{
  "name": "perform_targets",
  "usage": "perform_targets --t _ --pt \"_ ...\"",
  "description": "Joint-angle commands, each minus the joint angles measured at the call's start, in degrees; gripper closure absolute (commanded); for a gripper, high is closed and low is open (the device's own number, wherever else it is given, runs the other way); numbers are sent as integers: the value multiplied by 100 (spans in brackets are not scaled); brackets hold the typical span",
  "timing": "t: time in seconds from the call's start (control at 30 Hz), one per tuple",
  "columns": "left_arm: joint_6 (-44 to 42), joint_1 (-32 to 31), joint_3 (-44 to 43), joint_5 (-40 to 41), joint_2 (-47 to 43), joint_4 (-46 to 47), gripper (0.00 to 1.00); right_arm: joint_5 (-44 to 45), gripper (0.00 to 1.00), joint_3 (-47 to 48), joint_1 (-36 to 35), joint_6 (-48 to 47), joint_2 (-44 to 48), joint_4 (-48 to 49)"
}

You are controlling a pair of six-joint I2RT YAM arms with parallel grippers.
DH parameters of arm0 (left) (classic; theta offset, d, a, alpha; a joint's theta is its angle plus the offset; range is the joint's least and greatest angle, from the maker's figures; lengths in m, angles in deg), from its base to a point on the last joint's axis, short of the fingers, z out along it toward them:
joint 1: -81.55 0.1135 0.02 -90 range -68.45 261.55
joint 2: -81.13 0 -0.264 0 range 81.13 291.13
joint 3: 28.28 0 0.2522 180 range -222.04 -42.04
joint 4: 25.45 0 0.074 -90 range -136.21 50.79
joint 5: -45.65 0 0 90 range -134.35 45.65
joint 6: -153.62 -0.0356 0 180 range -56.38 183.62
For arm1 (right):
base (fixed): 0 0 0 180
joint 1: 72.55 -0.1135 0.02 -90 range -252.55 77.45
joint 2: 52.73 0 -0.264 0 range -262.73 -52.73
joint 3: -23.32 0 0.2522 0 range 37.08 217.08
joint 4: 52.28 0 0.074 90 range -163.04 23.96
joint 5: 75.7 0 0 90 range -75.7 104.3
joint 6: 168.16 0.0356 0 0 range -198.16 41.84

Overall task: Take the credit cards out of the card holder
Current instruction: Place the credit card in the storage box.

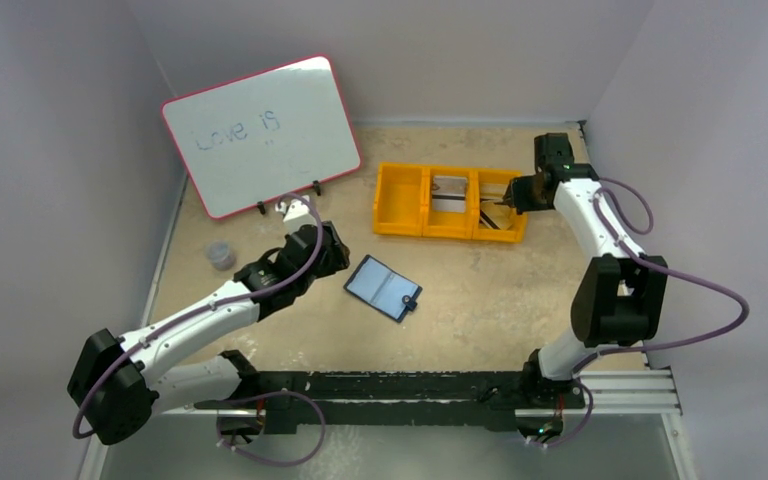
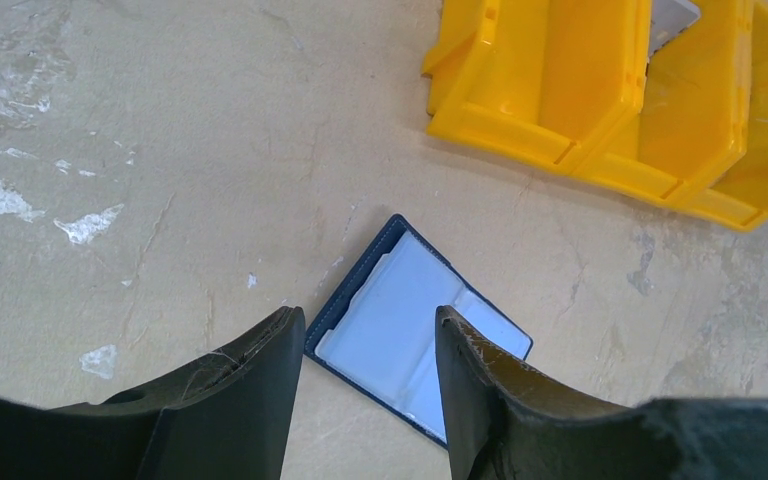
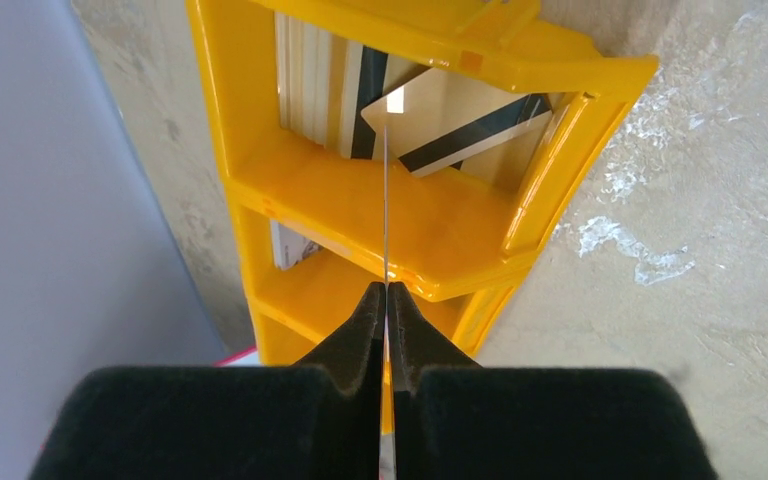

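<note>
Tabletop [image 1: 480, 320]: beige, scuffed.
Holder: dark navy folding card holder [image 1: 383, 286], open, just in front of yellow three-compartment plastic tray [image 1: 400, 200].
Cards: whitish striped credit cards [image 3: 460, 125] inside tray's end compartment.
Right claw [image 3: 386, 292]: clamped on thin card [image 3: 386, 180] above tray.
Left claw [image 2: 368, 325]: apart, over holder.
Risk: tilted release may strike divider, spilling outside tray.

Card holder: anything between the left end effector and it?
Nothing visible. The left end effector is open and aimed at the card holder, which lies unfolded on the table; only bare tabletop shows between them.

Top view high, wide, wrist views close, angled down, all sharing tray [image 1: 400, 200]
</note>
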Motion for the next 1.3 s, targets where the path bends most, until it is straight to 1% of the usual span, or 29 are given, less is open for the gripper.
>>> perform_targets --t 0.0,0.2,0.67,0.87,0.93,1.03,1.07,1.13,1.27 --pt "-102 52 -231 151 -129 29 49 367 100 166 112 338 167 -385" --pt "-60 55 -230 148 -86 45 49 347 100 139 160 346 51 -281" --pt "-52 62 -247 346 -233 -95 49 61 100 674 215 147 -1128 -343" --pt "-43 61 -267 299 -160 -70 49 -43 100 713 213 49 -1249 -214" --pt "-45 58 -268 303 -159 -64 49 -122 89 700 215 -45 -1249 -63" --pt "-32 59 -256 316 -171 -58 49 -184 79 773 212 -179 -1256 44" --pt "-32 58 -260 316 -177 -68 50 -160 78 826 214 -232 -1251 51" --pt "-33 63 -253 318 -182 -76 49 -76 72 955 213 -307 -1226 57" --pt "-11 61 -235 312 -169 -47 49 244 72 1448 212 -534 -1211 -182"
